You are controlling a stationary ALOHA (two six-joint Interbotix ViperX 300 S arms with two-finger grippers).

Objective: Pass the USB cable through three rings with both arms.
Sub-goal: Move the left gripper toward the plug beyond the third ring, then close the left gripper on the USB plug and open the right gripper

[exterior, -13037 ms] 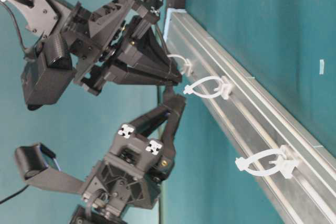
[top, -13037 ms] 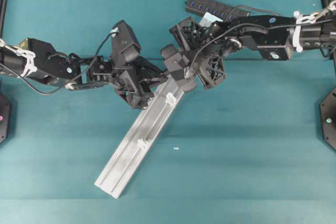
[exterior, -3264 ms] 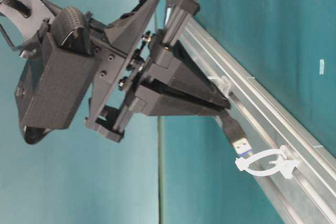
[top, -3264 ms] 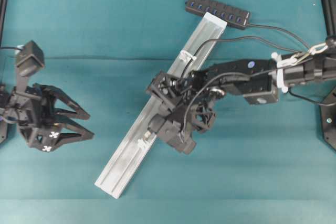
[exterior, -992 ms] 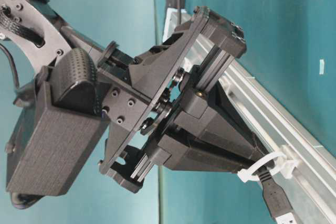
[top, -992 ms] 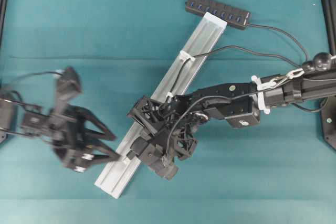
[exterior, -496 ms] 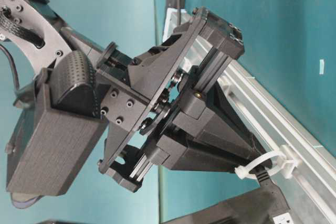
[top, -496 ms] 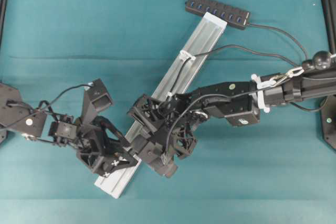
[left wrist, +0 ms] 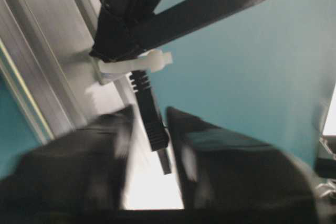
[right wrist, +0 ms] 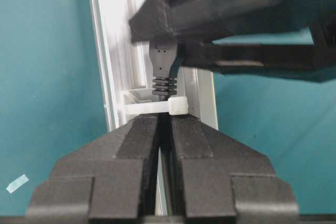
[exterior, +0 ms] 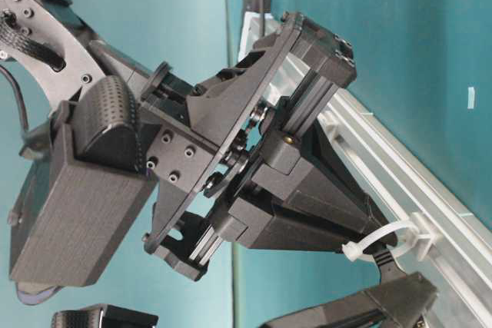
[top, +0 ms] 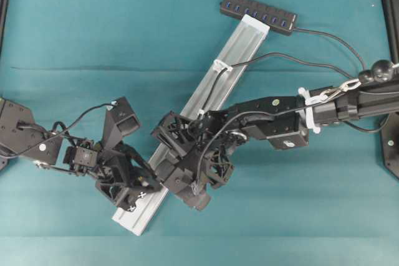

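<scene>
The silver rail (top: 240, 45) lies slantwise across the teal table. The black USB cable (top: 274, 57) runs through the top ring (top: 219, 66) and down to the middle ring (top: 201, 114). My right gripper (right wrist: 164, 118) is shut on the cable just behind the lowest ring (right wrist: 157, 107). The plug (left wrist: 152, 124) pokes out past that ring (left wrist: 137, 64). My left gripper (left wrist: 150, 116) has its fingers on either side of the plug, partly open. In the overhead view both grippers (top: 153, 182) meet at the rail's lower end and hide that ring.
The black multi-port hub (top: 259, 14) rests at the rail's far end. The rail's lower end (top: 131, 222) points to the front left. A small white scrap (right wrist: 17, 183) lies on the teal cloth beside the rail.
The left arm came in from the left to the rail's lower end, and its jaws are now partly open round the plug sticking out of the lowest ring. The right gripper has moved down the rail.
</scene>
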